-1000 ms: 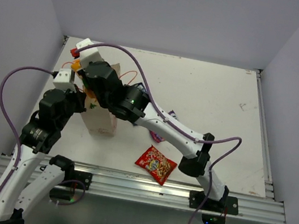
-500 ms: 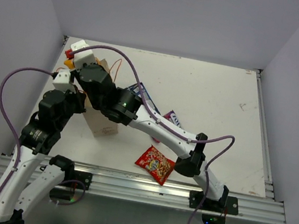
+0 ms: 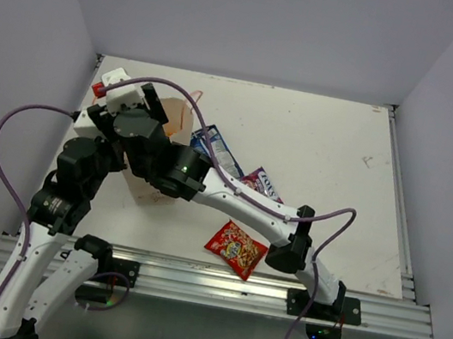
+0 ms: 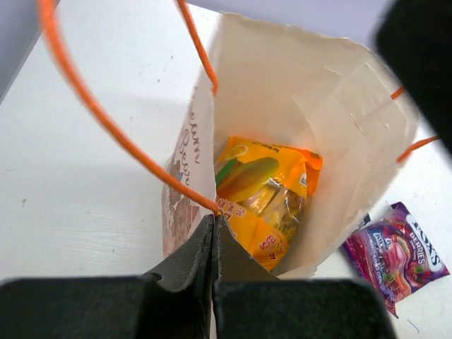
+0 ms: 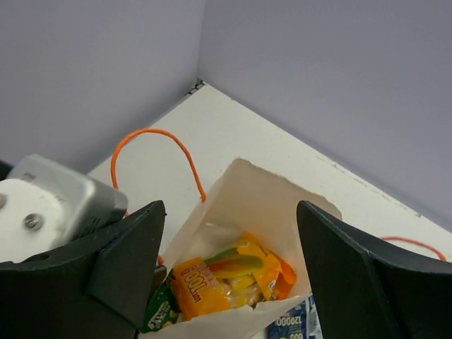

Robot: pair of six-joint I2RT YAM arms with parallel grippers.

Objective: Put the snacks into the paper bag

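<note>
The paper bag (image 3: 176,115) stands open at the table's left, its pale wall (image 4: 318,92) and orange string handle (image 4: 106,120) close in the left wrist view. My left gripper (image 4: 213,220) is shut on the bag's near rim, where the handle joins. My right gripper (image 5: 233,272) hangs open over the bag's mouth, nothing between its fingers. Inside lie the orange-yellow packet (image 5: 226,275) and a green packet (image 5: 159,311). On the table lie the blue packet (image 3: 210,145), the purple packet (image 3: 261,182) and the red packet (image 3: 235,249).
The right arm (image 3: 239,196) stretches across the table's middle from its base at the near edge, passing over the blue and purple packets. Grey walls stand close behind and left of the bag. A metal rail (image 3: 209,275) runs along the near edge.
My right gripper has opened and let the orange-yellow packet drop into the bag. The right arm shifted slightly leftwards, uncovering the blue and purple packets. My left gripper kept its hold.
</note>
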